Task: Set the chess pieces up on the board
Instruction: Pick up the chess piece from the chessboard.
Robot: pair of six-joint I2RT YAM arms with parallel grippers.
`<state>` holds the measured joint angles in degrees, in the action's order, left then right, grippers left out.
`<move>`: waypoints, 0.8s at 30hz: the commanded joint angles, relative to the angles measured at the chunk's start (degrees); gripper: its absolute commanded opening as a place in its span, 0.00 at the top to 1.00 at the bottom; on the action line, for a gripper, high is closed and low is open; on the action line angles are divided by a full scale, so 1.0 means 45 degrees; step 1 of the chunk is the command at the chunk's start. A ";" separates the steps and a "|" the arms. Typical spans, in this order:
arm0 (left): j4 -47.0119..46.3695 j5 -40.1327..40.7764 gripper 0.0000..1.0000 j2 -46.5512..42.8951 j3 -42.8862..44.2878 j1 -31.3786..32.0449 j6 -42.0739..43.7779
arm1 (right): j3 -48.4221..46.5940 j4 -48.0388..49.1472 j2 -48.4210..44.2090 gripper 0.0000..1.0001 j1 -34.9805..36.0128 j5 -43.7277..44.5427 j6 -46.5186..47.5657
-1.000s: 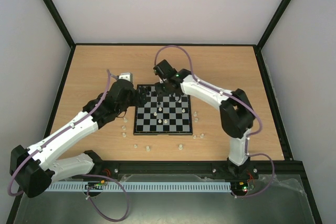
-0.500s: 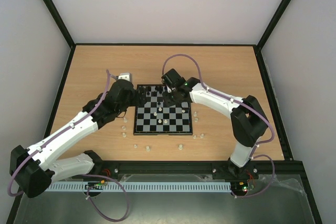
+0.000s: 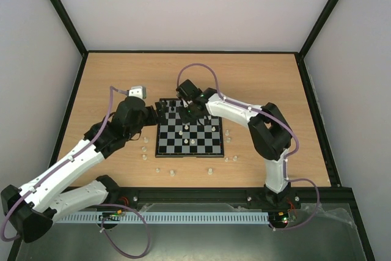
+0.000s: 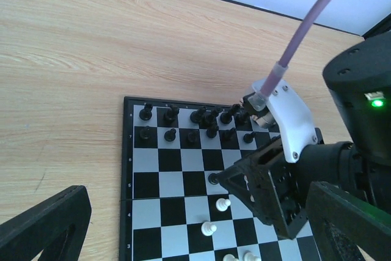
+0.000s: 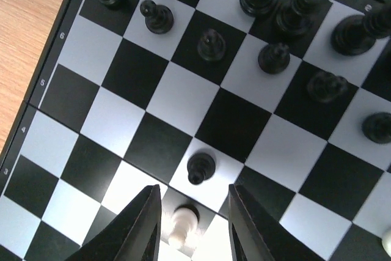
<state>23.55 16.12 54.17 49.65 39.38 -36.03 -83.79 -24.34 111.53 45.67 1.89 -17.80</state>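
The board (image 3: pixel 211 150) lies mid-table, with black chess pieces (image 4: pixel 170 134) crowded on its far rows and white chess pieces (image 4: pixel 209 228) on nearer squares. My right gripper (image 5: pixel 194 191) hovers over the board's far half, open a narrow way, nothing held. A lone black pawn (image 5: pixel 201 168) stands just past its fingertips and a white pawn (image 5: pixel 183 224) shows below, between the fingers (image 5: pixel 139 227). In the top view that gripper (image 3: pixel 185 114) is above the far rows. My left gripper (image 3: pixel 164 109) stands wide open and empty at the board's far left corner.
Several white pieces (image 3: pixel 171 172) lie loose on the wooden table (image 3: pixel 110 77), left of, in front of and right of the board (image 3: pixel 227 132). In the left wrist view the right arm's black gripper body (image 4: pixel 275 197) hangs over the board's middle.
My right gripper has swung left across the far rows, its jaws drawing closer. My left arm has shifted slightly left, still wide open.
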 commanded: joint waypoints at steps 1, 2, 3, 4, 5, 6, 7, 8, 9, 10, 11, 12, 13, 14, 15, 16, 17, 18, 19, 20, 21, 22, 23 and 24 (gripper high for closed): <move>0.0303 0.0146 0.01 -0.0229 -0.0115 0.0078 -0.0015 | -0.0777 -0.0702 0.0578 0.70 0.0141 -0.0033 -0.0064; 0.0310 0.0148 0.01 -0.0242 -0.0132 0.0078 0.0005 | -0.0868 -0.0736 0.0684 0.70 0.0136 -0.0030 -0.0067; 0.0315 0.0156 0.01 -0.0229 -0.0132 0.0078 0.0012 | -0.0948 -0.0785 0.0802 0.70 0.0131 -0.0030 -0.0050; 0.0314 0.0166 0.01 -0.0223 -0.0132 0.0078 0.0020 | -0.1019 -0.0815 0.0905 0.70 0.0150 -0.0030 -0.0053; 0.0313 0.0185 0.00 -0.0224 -0.0119 0.0078 0.0026 | -0.1109 -0.0853 0.1006 0.71 0.0152 -0.0030 -0.0058; 0.0318 0.0204 0.00 -0.0205 -0.0152 0.0078 0.0024 | -0.1168 -0.0902 0.1089 0.72 0.0177 -0.0030 -0.0056; 0.0316 0.0221 0.01 -0.0203 -0.0151 0.0078 0.0024 | -0.1210 -0.0949 0.1170 0.72 0.0180 0.0002 -0.0034; 0.0314 0.0226 0.00 -0.0202 -0.0163 0.0078 0.0014 | -0.1237 -0.0984 0.1249 0.73 0.0183 0.0031 -0.0029; 0.0309 0.0243 0.01 -0.0193 -0.0172 0.0078 0.0003 | -0.1272 -0.1013 0.1310 0.73 0.0173 0.0049 -0.0028; 0.0295 0.0246 0.01 -0.0191 -0.0173 0.0078 0.0024 | -0.1281 -0.1049 0.1352 0.73 0.0189 0.0090 -0.0043; 0.0299 0.0246 0.01 -0.0172 -0.0174 0.0078 0.0029 | -0.1312 -0.1124 0.1411 0.73 0.0199 0.0201 -0.0057; 0.0282 0.0253 0.00 -0.0174 -0.0174 0.0078 0.0028 | -0.1286 -0.1138 0.1452 0.73 0.0185 0.0248 -0.0049; 0.0258 0.0247 0.00 -0.0162 -0.0188 0.0078 0.0037 | -0.1283 -0.1162 0.1497 0.73 0.0198 0.0288 -0.0048; 0.0258 0.0241 0.00 -0.0144 -0.0192 0.0078 0.0026 | -0.1310 -0.1204 0.1556 0.73 0.0185 0.0332 -0.0048; 0.0243 0.0238 0.00 -0.0132 -0.0193 0.0078 0.0029 | -0.1330 -0.1219 0.1605 0.73 0.0198 0.0340 -0.0038; 0.0239 0.0235 0.00 -0.0108 -0.0183 0.0078 0.0032 | -0.1315 -0.1209 0.1645 0.74 0.0195 0.0341 -0.0029; 0.0243 0.0245 0.00 -0.0108 -0.0192 0.0078 0.0020 | -0.1331 -0.1212 0.1670 0.75 0.0202 0.0359 -0.0038; 0.0236 0.0246 0.01 -0.0120 -0.0183 0.0078 0.0021 | -0.1323 -0.1203 0.1695 0.77 0.0185 0.0361 -0.0030; 0.0238 0.0244 0.01 -0.0124 -0.0192 0.0078 0.0019 | -0.1329 -0.1185 0.1715 0.79 0.0198 0.0361 -0.0033; 0.0236 0.0236 0.01 -0.0124 -0.0190 0.0078 0.0026 | -0.1345 -0.1165 0.1720 0.79 0.0200 0.0376 -0.0029; 0.0235 0.0228 0.01 -0.0129 -0.0198 0.0078 0.0020 | -0.1356 -0.1158 0.1716 0.80 0.0196 0.0390 -0.0028; 0.0235 0.0236 0.01 -0.0132 -0.0208 0.0078 0.0021 | -0.1360 -0.1145 0.1730 0.82 0.0197 0.0414 -0.0011; 0.0225 0.0244 0.00 -0.0135 -0.0212 0.0078 0.0024 | -0.1400 -0.1146 0.1749 0.82 0.0190 0.0446 -0.0009; 0.0229 0.0228 0.00 -0.0128 -0.0205 0.0068 0.0029 | -0.1456 -0.1153 0.1773 0.83 0.0196 0.0474 0.0008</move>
<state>24.40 16.53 53.78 49.43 39.38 -36.05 -88.49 -26.13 117.95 46.15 3.11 -18.06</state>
